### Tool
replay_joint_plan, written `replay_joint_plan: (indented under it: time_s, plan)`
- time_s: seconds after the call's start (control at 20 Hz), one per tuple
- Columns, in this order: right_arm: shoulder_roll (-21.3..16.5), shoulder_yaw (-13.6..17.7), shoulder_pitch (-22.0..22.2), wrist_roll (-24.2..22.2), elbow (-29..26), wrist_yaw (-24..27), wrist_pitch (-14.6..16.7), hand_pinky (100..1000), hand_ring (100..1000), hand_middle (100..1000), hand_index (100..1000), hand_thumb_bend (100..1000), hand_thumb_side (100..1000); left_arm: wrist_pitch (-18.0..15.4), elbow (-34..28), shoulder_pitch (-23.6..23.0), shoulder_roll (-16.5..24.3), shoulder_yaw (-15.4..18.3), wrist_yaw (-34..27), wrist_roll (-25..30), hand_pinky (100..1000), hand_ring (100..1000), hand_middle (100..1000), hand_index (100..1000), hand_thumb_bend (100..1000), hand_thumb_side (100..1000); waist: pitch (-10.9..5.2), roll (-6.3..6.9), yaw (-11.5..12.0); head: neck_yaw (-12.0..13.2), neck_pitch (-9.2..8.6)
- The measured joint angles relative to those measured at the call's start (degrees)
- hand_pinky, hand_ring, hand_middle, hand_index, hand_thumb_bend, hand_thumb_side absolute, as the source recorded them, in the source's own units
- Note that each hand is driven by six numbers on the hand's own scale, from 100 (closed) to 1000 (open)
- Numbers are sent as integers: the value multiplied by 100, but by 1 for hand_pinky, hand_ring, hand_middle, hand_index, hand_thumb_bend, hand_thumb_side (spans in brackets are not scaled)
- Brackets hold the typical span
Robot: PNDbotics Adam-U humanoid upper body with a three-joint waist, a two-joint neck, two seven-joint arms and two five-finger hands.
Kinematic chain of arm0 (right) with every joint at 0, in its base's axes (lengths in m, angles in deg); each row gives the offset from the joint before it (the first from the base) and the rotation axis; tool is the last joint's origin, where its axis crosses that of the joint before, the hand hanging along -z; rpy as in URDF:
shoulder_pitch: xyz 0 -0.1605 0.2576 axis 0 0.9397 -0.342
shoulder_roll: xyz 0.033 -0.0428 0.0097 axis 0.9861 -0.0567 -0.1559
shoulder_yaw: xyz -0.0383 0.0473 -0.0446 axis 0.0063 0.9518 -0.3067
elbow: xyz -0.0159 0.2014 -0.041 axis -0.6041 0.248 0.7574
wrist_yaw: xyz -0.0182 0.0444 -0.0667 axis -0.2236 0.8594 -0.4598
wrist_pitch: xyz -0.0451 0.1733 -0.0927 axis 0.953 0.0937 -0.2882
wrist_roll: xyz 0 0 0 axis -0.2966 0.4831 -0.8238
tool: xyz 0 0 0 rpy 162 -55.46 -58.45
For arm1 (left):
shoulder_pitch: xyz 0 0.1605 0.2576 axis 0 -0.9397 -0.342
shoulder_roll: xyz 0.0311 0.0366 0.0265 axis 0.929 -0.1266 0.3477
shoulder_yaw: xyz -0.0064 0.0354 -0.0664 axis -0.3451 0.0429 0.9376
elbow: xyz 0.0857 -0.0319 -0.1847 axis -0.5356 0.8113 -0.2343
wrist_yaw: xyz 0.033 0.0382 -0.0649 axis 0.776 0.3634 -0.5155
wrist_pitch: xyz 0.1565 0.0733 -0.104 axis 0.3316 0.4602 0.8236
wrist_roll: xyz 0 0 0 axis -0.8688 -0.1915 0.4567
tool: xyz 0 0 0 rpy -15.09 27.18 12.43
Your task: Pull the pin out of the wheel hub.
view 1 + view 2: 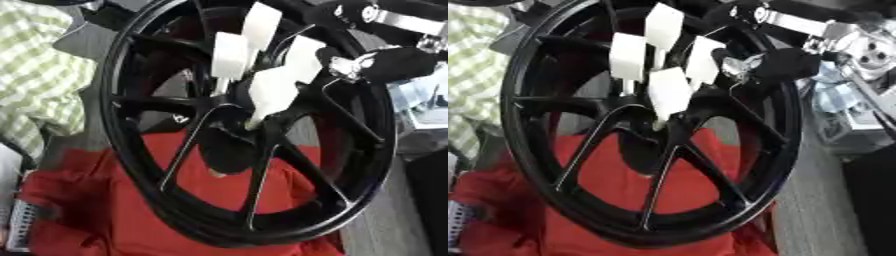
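A black spoked wheel (131, 150) stands tilted on a red cloth, its dark hub (229, 147) near the middle of the view. My right hand (385, 65) reaches in from the upper right, in front of the spokes. Its fingers (273, 92) are black with silver joints, and separate white blocks stand on the hub. The lowest block stands on the hub, and a small pale stub (254, 122) shows at its foot. Whether that stub is the pin I cannot tell. My left hand shows in part behind the wheel, at the left.
The red cloth (131, 215) lies under and behind the wheel. A green checked fabric (35, 75) fills the left edge. Grey floor or table (394, 220) shows at the lower right, with pale boxes and clutter (837, 115) along the right edge.
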Motion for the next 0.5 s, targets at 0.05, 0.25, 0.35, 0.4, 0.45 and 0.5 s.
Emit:
replay_joint_plan:
  time_s: [0.05,0.25,0.35,0.4,0.45,0.5]
  plan:
    - [1,-12,12,-5,0,-28,4,1000,1000,986,956,100,518,-1,0,0,0,0,0,2,619,681,591,741,100,765,0,-5,0,3,1]
    - [2,-25,15,-17,0,-95,5,1000,1000,985,958,100,527,-3,0,0,1,0,0,6,620,681,591,741,100,769,0,-9,-1,14,4]
    - [6,-25,23,-13,0,-125,-14,1000,1000,984,959,100,539,-2,0,0,1,0,0,7,620,681,591,741,100,768,8,-13,2,15,19]
    - [17,-24,30,-6,0,-151,-39,1000,1000,985,963,100,557,-1,0,0,1,0,0,7,620,681,591,741,100,768,12,-18,9,15,27]
    - [38,-24,42,2,0,-170,-65,1000,1000,985,963,100,560,-1,0,1,1,0,0,8,620,681,591,740,100,768,13,-23,18,15,38]
    - [53,-24,43,2,0,-188,-86,1000,1000,987,964,100,588,-2,0,2,1,0,0,8,621,681,591,740,100,768,14,-26,24,16,41]
